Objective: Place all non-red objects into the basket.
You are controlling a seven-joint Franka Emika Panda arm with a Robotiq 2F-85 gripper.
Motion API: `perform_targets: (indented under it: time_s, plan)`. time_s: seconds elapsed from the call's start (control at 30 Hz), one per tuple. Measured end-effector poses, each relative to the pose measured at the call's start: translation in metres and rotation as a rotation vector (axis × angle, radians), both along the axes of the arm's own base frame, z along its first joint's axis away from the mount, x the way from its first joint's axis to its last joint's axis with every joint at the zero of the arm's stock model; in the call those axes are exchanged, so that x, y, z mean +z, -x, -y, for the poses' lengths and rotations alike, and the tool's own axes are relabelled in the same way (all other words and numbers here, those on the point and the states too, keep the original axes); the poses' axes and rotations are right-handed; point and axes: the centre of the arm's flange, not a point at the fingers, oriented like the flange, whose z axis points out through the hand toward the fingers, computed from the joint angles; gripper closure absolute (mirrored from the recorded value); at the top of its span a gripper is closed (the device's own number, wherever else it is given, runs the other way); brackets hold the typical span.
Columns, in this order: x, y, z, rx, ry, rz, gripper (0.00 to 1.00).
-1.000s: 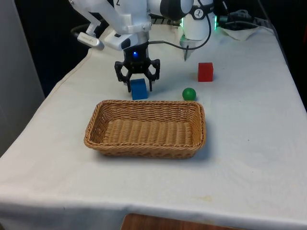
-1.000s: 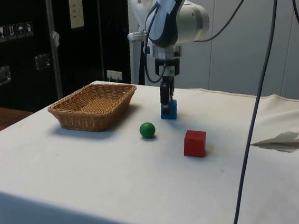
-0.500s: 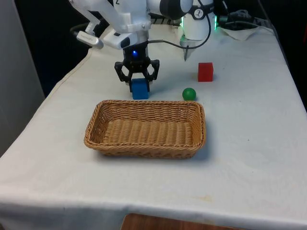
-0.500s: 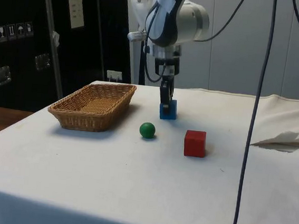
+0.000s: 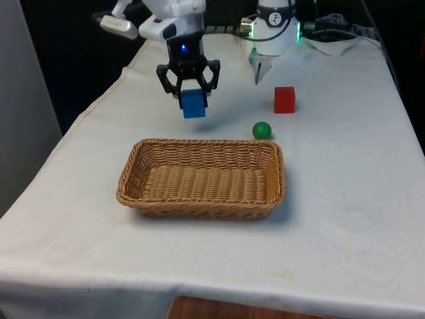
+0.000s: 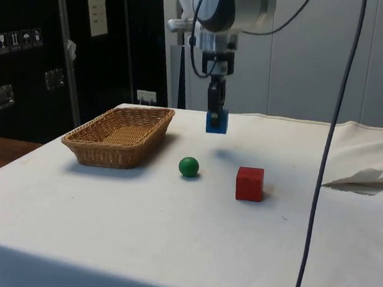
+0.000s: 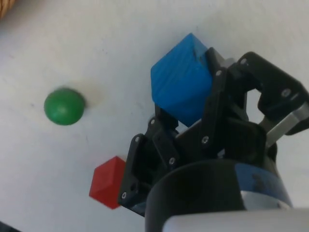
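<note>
My gripper is shut on a blue cube and holds it in the air, clear of the cloth, behind the basket's far rim. The side view has the cube hanging above the table past the basket's far end. From the wrist, the cube sits clamped between the black fingers. The woven basket lies in the middle of the table with nothing inside. A green ball rests just behind its far right corner. A red cube stands farther back on the front view's right.
Rumpled white cloth and cables lie at the far right corner. A thick cable hangs down at the right of the side view. The table's left edge drops off close to the arm.
The gripper closed on the blue cube while it stood on the cloth, then rose straight up with it. The ball, red cube and basket have not moved.
</note>
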Motion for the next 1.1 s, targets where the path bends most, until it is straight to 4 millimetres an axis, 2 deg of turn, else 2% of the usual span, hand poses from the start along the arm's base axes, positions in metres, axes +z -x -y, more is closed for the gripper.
perform_targets:
  time_s: [0.67, 1.1]
  plan:
    - [0.049, -0.002, 0.002, 0.010, -0.023, 0.020, 0.98]
    - [0.074, -0.014, 0.002, 0.015, -0.016, -0.015, 0.98]
